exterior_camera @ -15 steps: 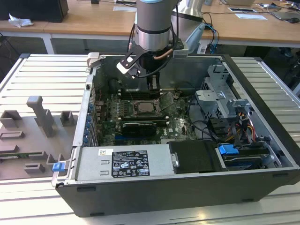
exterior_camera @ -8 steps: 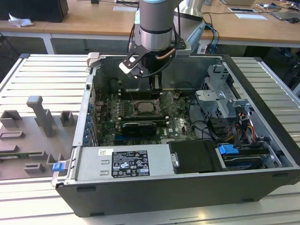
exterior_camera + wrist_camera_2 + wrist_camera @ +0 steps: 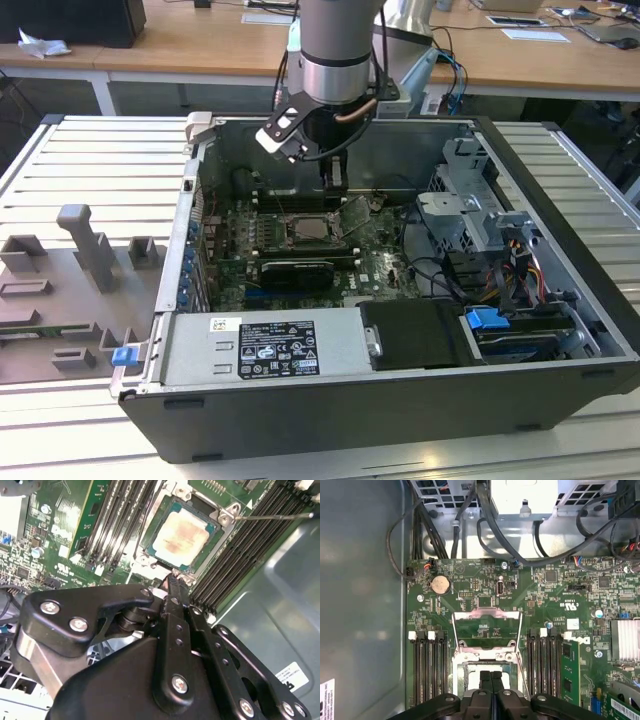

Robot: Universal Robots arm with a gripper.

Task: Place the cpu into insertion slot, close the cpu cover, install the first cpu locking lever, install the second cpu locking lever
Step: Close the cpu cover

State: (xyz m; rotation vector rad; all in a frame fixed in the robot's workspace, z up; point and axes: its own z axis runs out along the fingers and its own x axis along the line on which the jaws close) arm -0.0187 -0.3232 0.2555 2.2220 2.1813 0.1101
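Observation:
The cpu [image 3: 179, 532] lies flat in the insertion slot [image 3: 313, 230], its dull silver top facing up, with green board around the socket. The cpu cover [image 3: 487, 614] stands flipped open beyond the socket, and the board shows through its window. In the exterior view it leans at the socket's right [image 3: 356, 214]. My gripper [image 3: 491, 679] hangs just over the chip's near edge, fingers pressed together with nothing between them. In the second wrist view the gripper [image 3: 172, 580] ends beside the socket's corner. A thin wire locking lever [image 3: 272, 516] sticks out sideways, unlatched.
Rows of black memory slots [image 3: 427, 665] flank the socket on both sides. A long black expansion card [image 3: 292, 272], the power supply [image 3: 265, 350] and a drive cage [image 3: 470, 200] crowd the case. Cables [image 3: 520, 540] run past the board. Grey fixtures [image 3: 85, 250] stand outside on the exterior view's left.

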